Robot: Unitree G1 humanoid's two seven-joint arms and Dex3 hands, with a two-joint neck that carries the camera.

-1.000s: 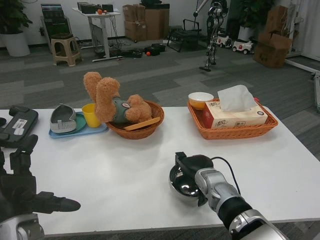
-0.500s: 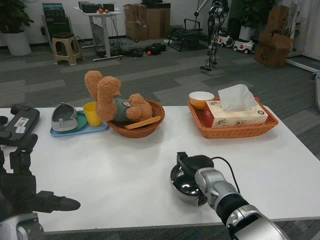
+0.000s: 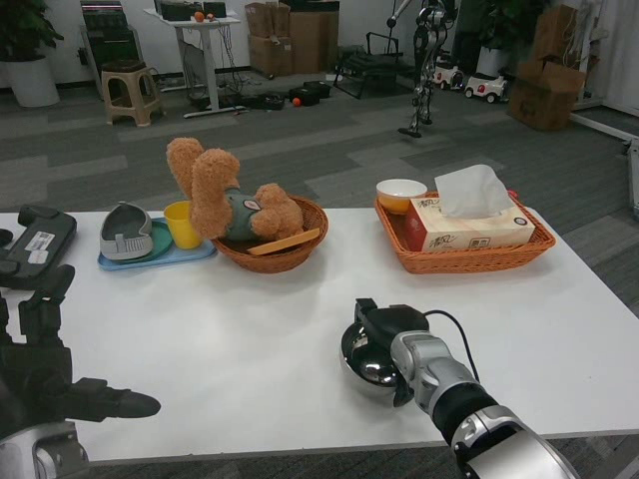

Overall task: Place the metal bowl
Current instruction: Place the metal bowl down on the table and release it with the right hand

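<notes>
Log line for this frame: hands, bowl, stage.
right hand: on metal bowl, grip unclear | bowl: on white table, front centre | left hand: open, front-left edge | stage: placing

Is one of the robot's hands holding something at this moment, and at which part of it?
The right hand holds the metal bowl by its far rim, with the bowl on the table. The left hand holds nothing.

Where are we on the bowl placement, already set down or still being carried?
Done: the metal bowl looks set on the white table, near the front edge. In hand: the right hand covers its rim, apparently holding it. Left: letting go and pulling back. The left hand waits at the table's near-left corner.
</notes>
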